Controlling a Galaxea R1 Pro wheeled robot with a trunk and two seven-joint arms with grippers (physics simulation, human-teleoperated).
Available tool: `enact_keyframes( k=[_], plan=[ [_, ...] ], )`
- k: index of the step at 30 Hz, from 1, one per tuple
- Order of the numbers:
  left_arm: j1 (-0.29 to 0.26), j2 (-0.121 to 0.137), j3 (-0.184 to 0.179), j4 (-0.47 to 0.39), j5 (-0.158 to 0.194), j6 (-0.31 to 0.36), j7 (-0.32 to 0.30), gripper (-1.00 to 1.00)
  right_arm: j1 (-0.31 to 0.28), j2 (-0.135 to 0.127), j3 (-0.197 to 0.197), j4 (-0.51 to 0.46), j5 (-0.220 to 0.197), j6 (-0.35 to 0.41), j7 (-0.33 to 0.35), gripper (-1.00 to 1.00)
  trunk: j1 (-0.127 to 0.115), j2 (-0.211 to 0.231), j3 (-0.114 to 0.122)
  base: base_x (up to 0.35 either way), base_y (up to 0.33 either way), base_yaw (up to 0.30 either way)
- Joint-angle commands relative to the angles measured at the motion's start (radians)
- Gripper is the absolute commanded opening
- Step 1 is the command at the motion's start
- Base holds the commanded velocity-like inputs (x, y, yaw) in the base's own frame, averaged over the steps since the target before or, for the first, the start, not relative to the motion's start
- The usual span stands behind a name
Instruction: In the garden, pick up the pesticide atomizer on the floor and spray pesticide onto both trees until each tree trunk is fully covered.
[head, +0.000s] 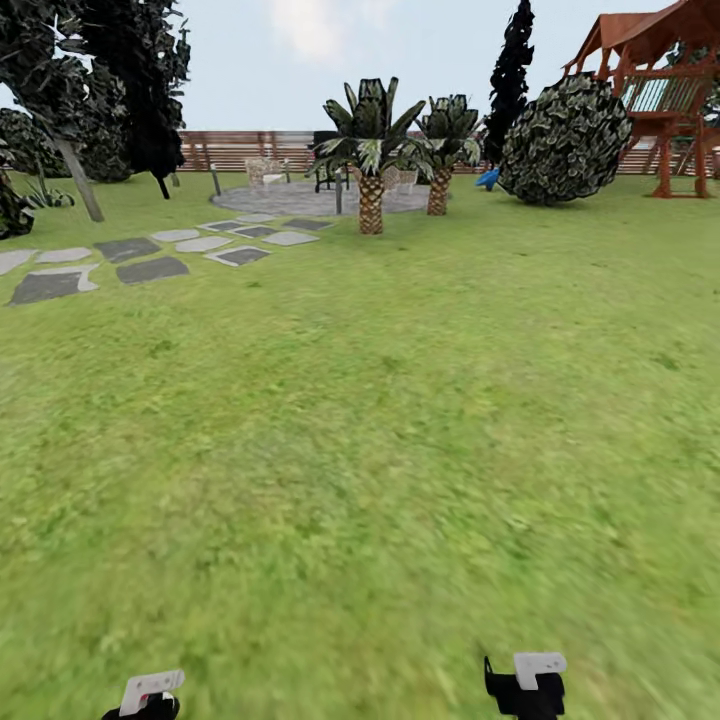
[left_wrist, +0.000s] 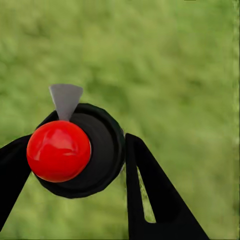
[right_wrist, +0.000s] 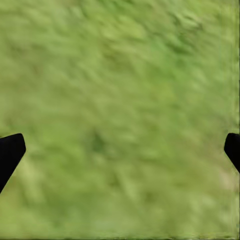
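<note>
The pesticide atomizer (left_wrist: 100, 150) is a black round body with a shiny red ball cap and a grey wedge nozzle. My left gripper (left_wrist: 77, 145) is shut on it, one black finger on each side, held above grass. Low in the head view the left gripper (head: 150, 700) sits at the left and the right gripper (head: 525, 688) at the right. In the right wrist view my right gripper (right_wrist: 120, 145) is open over bare grass, holding nothing. The garden lawn (head: 400, 420) stretches ahead. Dark trees, one pale-trunked, are in view at the upper left.
Two short palm-like plants (head: 370, 150) stand far ahead by a round paved patch (head: 300, 198). Grey stepping stones (head: 150, 255) lie at the far left. A round dark bush (head: 565, 140) and a wooden playset (head: 670, 90) stand far right, the slat fence (head: 240, 148) behind.
</note>
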Motion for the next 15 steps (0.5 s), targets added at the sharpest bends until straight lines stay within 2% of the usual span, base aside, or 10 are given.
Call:
enact_keyframes(
  k=[1, 15],
  plan=[
    [-0.001, 0.000, 0.007, 0.001, 0.010, -0.002, -0.010, -1.00, -0.001, 0.000, -0.005, 0.002, 0.011, -0.003, -0.005, 1.00, 0.000, 0.000, -0.001, 0.000, -0.271, -0.280],
    [-0.001, 0.000, 0.008, 0.001, 0.010, -0.001, -0.010, -1.00, -0.001, 0.000, -0.005, 0.002, 0.011, -0.003, -0.005, 1.00, 0.000, 0.000, -0.009, 0.000, -0.271, -0.280]
  ],
)
